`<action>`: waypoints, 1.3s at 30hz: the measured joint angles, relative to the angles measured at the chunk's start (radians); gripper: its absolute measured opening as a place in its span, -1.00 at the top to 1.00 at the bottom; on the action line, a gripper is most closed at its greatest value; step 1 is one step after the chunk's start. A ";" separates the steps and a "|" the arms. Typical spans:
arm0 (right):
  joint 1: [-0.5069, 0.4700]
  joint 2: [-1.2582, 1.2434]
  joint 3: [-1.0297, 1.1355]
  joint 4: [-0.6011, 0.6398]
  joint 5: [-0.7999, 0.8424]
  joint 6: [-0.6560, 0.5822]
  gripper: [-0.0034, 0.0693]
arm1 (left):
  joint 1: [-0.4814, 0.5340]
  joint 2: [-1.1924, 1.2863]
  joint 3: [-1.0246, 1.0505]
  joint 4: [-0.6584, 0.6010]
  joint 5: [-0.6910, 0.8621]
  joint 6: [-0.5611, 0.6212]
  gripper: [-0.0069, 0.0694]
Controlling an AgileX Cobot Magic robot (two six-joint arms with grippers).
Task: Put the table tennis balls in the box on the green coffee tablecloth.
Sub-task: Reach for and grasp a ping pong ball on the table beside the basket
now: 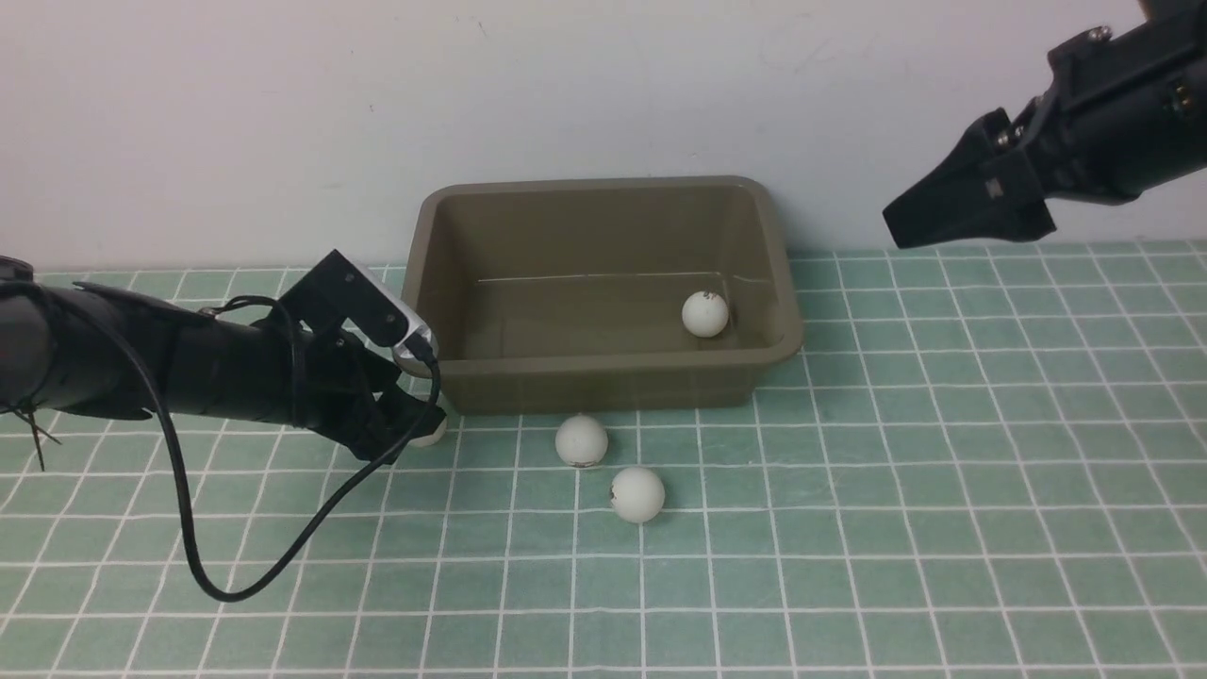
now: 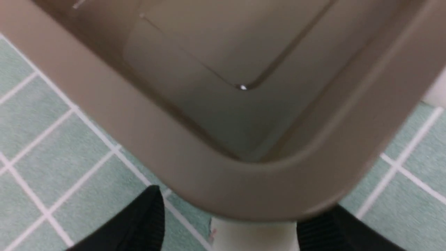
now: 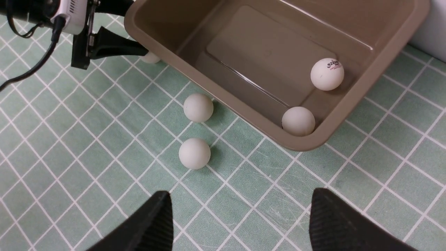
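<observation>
Table tennis balls (image 3: pixel 194 153), matte white spheres: two lie inside the smooth olive-brown box (image 3: pixel 174 28) with rounded corners, and two on the gridded green tablecloth (image 3: pixel 69 139) beside it. A fifth ball (image 2: pixel 251 237) sits between the left fingers (image 2: pixel 146 223), which seem loose around it. The right fingers (image 3: pixel 153 223) are spread and empty.

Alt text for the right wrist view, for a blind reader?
Olive-brown box on a green checked tablecloth holds a printed table tennis ball and a plain ball. Two more balls lie on the cloth beside it, a fifth ball at the left gripper. The right gripper, open, sits in the foreground.
</observation>
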 joint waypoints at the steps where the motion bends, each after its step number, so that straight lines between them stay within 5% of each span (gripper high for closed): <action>1: 0.000 0.000 0.000 0.000 0.000 -0.001 -0.40 | 0.000 0.004 0.000 -0.025 -0.002 0.024 -0.39; 24: 0.000 0.000 0.000 0.000 0.000 -0.005 -0.40 | 0.000 0.051 0.000 -0.116 -0.077 0.066 -0.39; 30: 0.000 0.000 0.000 0.000 -0.001 -0.005 -0.40 | 0.000 0.051 0.000 -0.121 -0.099 0.066 -0.10; 39: 0.000 0.000 0.000 0.000 -0.001 -0.006 -0.39 | 0.000 0.051 0.000 -0.123 -0.121 0.042 -0.09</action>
